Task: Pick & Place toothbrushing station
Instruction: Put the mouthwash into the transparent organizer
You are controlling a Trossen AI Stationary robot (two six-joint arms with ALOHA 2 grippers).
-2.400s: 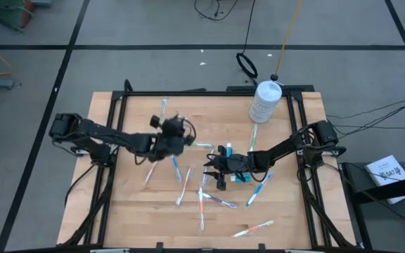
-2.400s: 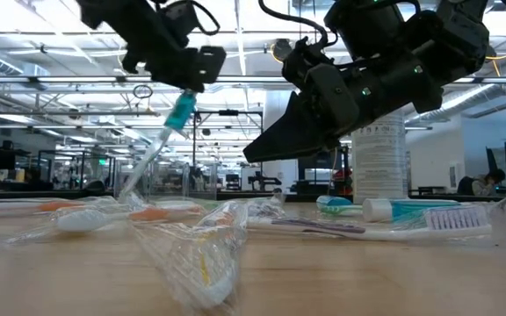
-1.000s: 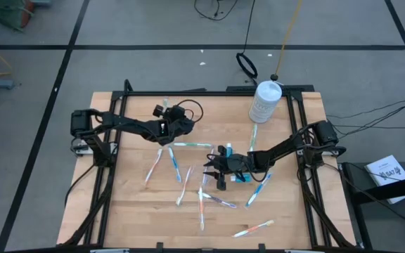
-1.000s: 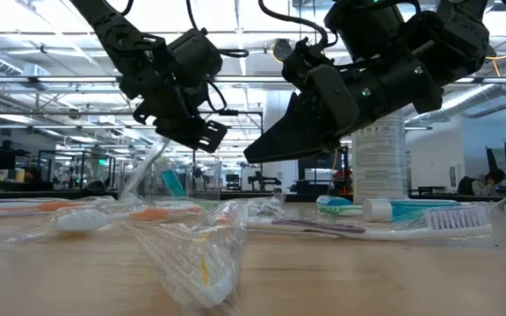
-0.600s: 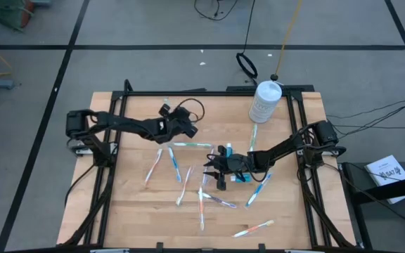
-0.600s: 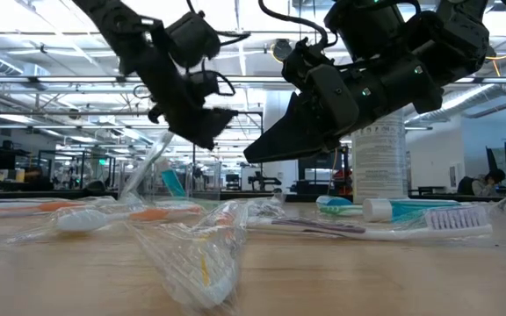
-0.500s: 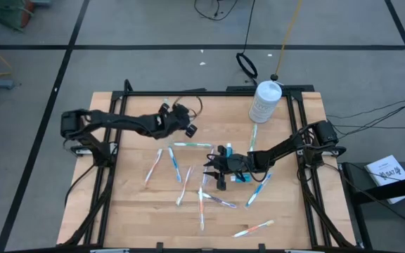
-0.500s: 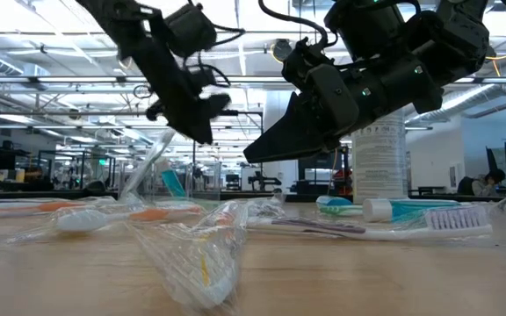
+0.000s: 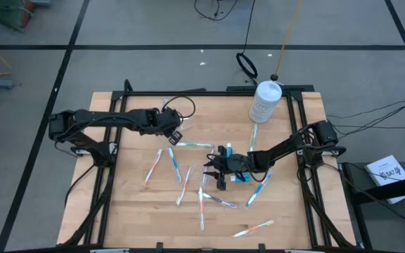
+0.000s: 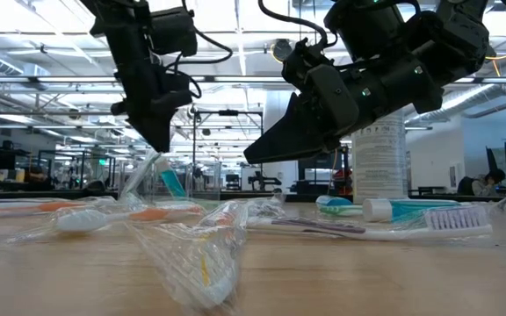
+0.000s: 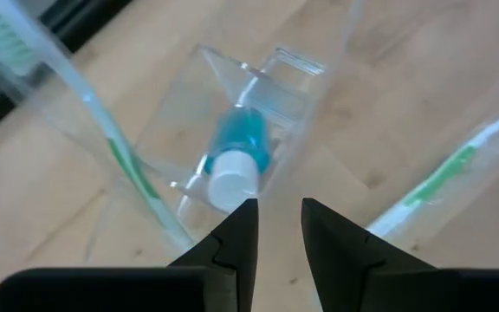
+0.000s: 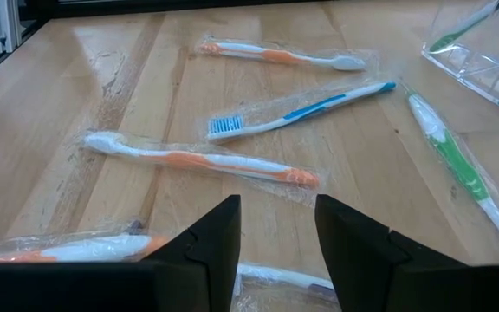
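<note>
The clear plastic cup (image 11: 258, 95) stands at the table's far left-centre (image 10: 158, 180). A teal toothpaste tube (image 11: 236, 152) with a white cap lies inside it. A green toothbrush (image 11: 119, 156) stands in the cup and leans on its rim. My left gripper (image 11: 277, 227) hangs just above the cup (image 9: 173, 131), points down, and is slightly open and empty. My right gripper (image 9: 213, 172) hovers open and empty over the table's middle, above wrapped toothbrushes (image 12: 202, 162).
Several wrapped toothbrushes (image 9: 183, 184) lie scattered over the middle and near part of the table. A teal tube (image 10: 402, 209) lies by my right gripper. The large white bottle (image 9: 264, 100) stands at the far right. A black frame (image 9: 118, 105) rims the table.
My left gripper held the teal tube over the cup 2.4 s ago; since then the tube has lain in the cup. In the last second the gripper has come down and turned from slanting to pointing straight down above the cup. My right arm has kept still.
</note>
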